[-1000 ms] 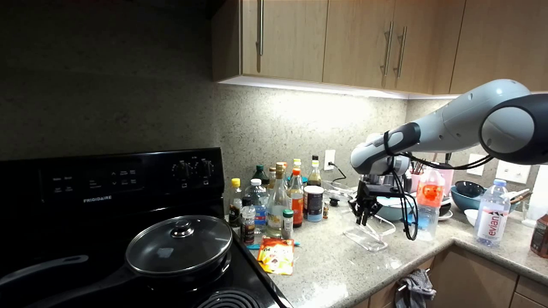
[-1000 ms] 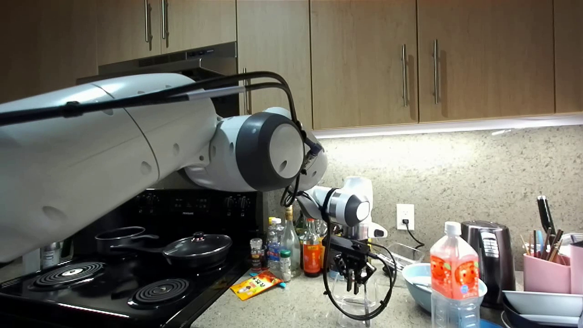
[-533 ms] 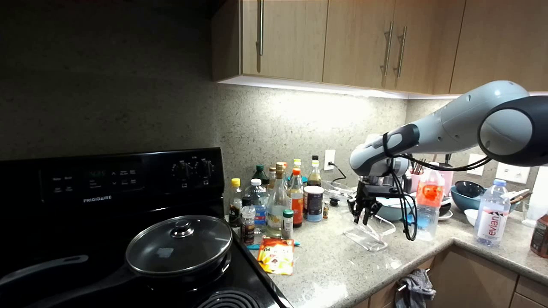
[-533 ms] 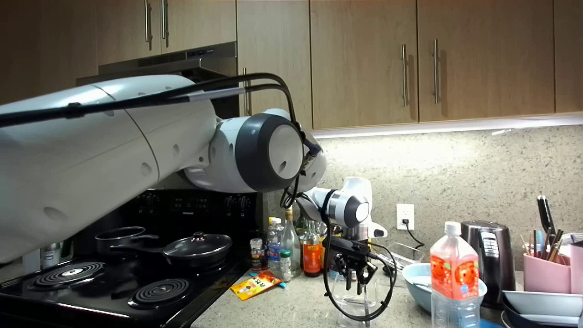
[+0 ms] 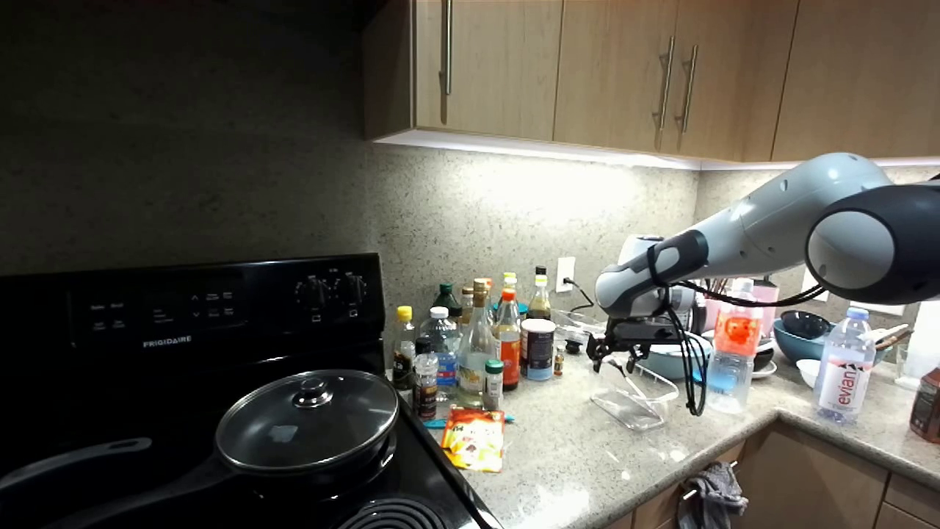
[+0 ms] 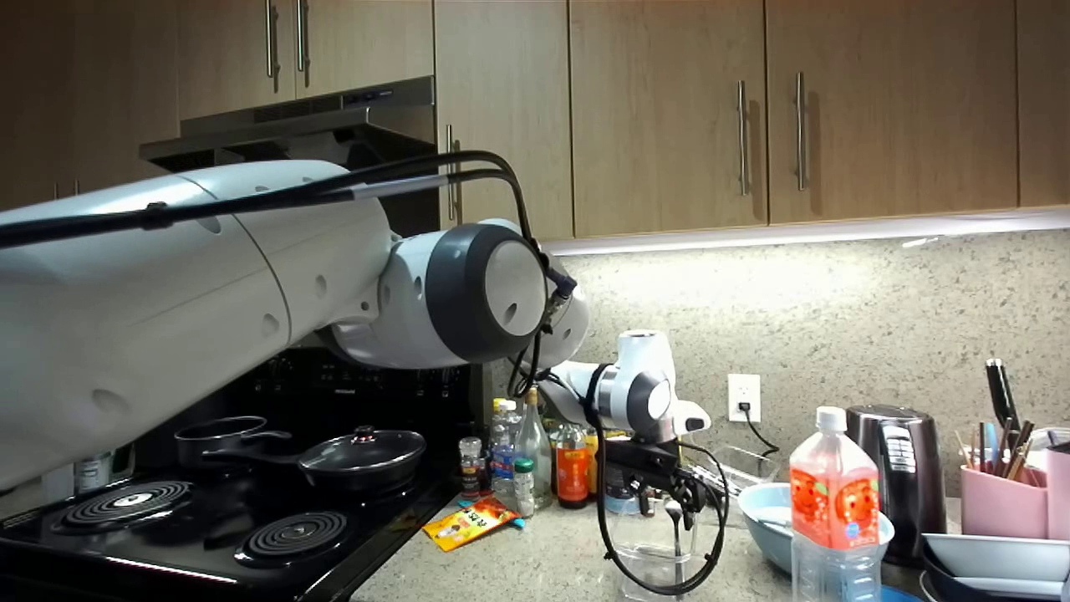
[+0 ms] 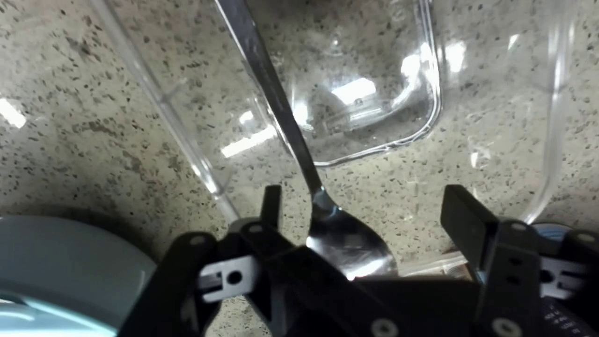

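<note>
Shiny metal spoon (image 7: 299, 147) has, wrist view, its bowl (image 7: 344, 231) between the fingers of the black two-fingered gripper (image 7: 365, 206), wide and empty; in an exterior view, slants in clear plastic box (image 5: 636, 416) behind grey countertop's (image 5: 551, 441) front edge; in an exterior view, bowl (image 6: 674, 507) up, handle down.

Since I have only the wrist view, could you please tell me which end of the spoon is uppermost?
Observer: The spoon head is on top, as an exterior view shows.
Operator: Thank you. Is the end effector resting on the counter?
Observer: No, both exterior views show it hanging above.
Operator: And what stands near the pale blue bowl at my lower left?
Observer: A bottle with a red-orange label, which partly hides the bowl in an exterior view.
</note>
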Controlling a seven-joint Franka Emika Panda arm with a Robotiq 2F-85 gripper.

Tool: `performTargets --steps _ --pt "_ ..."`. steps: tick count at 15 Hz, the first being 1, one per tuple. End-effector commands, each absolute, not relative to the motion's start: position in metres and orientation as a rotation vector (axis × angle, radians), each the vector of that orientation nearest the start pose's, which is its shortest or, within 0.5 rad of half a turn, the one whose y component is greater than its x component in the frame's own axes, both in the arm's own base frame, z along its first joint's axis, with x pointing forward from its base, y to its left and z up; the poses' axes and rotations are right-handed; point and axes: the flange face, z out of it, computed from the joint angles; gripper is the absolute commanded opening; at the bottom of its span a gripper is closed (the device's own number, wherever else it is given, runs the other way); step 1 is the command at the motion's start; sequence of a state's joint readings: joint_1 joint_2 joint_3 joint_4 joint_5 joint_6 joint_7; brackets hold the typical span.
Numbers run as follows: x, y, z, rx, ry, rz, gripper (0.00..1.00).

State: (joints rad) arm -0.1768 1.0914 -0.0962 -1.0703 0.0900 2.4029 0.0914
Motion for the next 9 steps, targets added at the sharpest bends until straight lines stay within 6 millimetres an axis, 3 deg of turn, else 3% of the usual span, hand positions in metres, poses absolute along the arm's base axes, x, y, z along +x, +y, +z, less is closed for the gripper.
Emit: performTargets --steps 1,2,9 --pt "0.7723 -0.1883 0.1774 -3.103 0.57 -0.38 0.94" --pt "0.772 -0.1884 0.1761 -3.106 0.573 -0.376 1.0" --pt "0.7726 -0.1859 0.1761 -3.111 0.573 -0.377 1.0"
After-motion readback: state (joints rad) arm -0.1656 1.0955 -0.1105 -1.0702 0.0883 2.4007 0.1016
